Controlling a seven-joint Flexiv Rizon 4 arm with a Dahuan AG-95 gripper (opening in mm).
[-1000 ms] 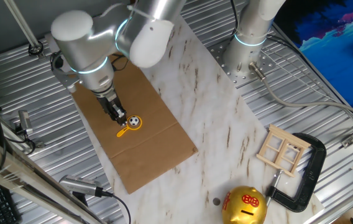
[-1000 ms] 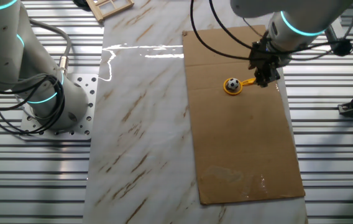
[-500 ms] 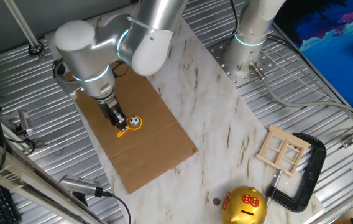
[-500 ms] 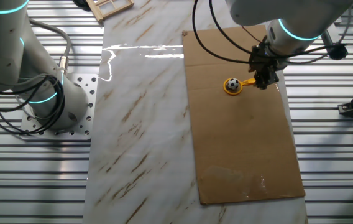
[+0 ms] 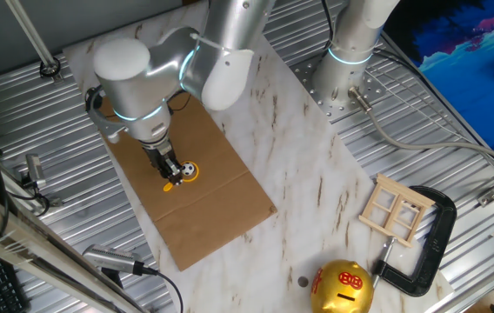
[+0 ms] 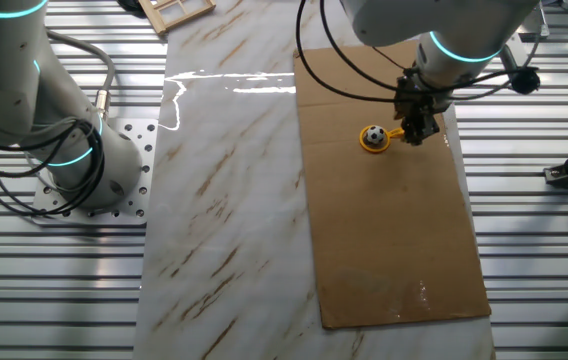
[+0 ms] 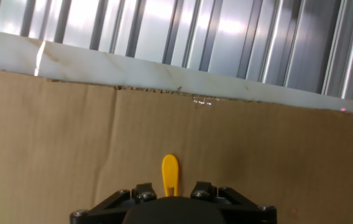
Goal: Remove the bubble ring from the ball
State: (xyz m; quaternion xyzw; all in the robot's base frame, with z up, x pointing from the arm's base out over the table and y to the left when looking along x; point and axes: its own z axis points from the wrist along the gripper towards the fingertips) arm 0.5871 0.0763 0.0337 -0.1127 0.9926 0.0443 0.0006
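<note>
The bubble ring [image 5: 183, 175] is a yellow-orange loop lying flat on the brown cardboard sheet [image 5: 203, 217]. It lies around the small black-and-white ball [image 5: 190, 169], also seen in the other fixed view [image 6: 374, 135]. Its short handle [image 6: 396, 133] points toward my gripper [image 6: 414, 133]. The gripper [image 5: 170, 170] is low over the handle's end, its fingers straddling it. In the hand view the handle [image 7: 170, 175] sticks out between the two finger blocks with a gap on each side. The ball and loop are hidden in the hand view.
A gold piggy bank [image 5: 343, 288] stands at the marble slab's near end. A small wooden frame [image 5: 397, 209] and a black clamp [image 5: 430, 248] lie to its right. A second arm's base [image 5: 344, 69] stands at the slab's far side. Ribbed metal surrounds the slab.
The arm has moved and the gripper has come down closer to the handle, with only a slight shift sideways. The ring and the ball have not moved.
</note>
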